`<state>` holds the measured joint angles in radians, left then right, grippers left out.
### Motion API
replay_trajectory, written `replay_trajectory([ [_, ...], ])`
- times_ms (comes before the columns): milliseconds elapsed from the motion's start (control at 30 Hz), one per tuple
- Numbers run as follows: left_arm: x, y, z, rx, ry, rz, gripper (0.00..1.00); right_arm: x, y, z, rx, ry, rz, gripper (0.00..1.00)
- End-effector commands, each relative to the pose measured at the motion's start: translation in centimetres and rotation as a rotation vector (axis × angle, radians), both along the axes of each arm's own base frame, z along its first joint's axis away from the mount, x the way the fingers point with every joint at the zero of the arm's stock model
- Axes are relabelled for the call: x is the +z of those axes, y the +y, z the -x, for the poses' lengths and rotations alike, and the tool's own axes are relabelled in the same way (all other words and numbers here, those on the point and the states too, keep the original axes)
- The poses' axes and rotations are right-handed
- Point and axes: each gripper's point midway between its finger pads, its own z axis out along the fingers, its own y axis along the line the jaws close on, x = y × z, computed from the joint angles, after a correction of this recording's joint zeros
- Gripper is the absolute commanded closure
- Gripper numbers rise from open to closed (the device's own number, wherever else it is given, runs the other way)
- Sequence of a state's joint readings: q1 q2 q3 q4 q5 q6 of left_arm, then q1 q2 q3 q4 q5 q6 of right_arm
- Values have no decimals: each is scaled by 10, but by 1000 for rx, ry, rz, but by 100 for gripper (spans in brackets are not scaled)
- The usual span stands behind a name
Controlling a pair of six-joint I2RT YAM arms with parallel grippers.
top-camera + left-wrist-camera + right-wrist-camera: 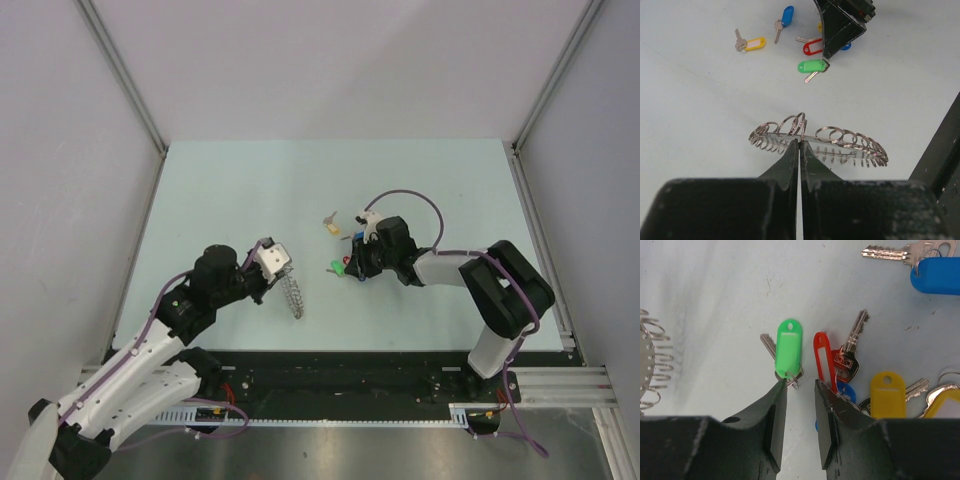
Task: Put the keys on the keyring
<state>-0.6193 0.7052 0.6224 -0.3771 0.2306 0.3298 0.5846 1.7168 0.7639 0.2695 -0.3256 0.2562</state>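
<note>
Left hand (800, 143): clenched on the keyring (850, 141) at its edge, apart from the keys (812, 48).
Right hand (800, 383): released, jaws apart, one tip touching the green-tagged key (789, 347).
Keys: clustered on the table (705, 305).

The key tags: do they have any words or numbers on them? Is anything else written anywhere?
No words or numbers can be read anywhere.
The green tag, red tag, yellow tag and blue tag look blank.
The key head beside the red tag may bear a stamp, too blurred to read.
</note>
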Motion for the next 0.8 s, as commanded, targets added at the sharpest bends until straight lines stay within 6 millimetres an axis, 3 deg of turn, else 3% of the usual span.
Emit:
replay_trajectory([
  [0,16,-7,-5,-5,-39,51,100,14,14,-16,20,-30,-62,67],
  [233,16,-7,-5,-8,-37,52,100,9,19,-12,58,2,-62,68],
  [767,16,-9,-3,-23,-31,56,100,13,19,-5,103,3,-59,85],
])
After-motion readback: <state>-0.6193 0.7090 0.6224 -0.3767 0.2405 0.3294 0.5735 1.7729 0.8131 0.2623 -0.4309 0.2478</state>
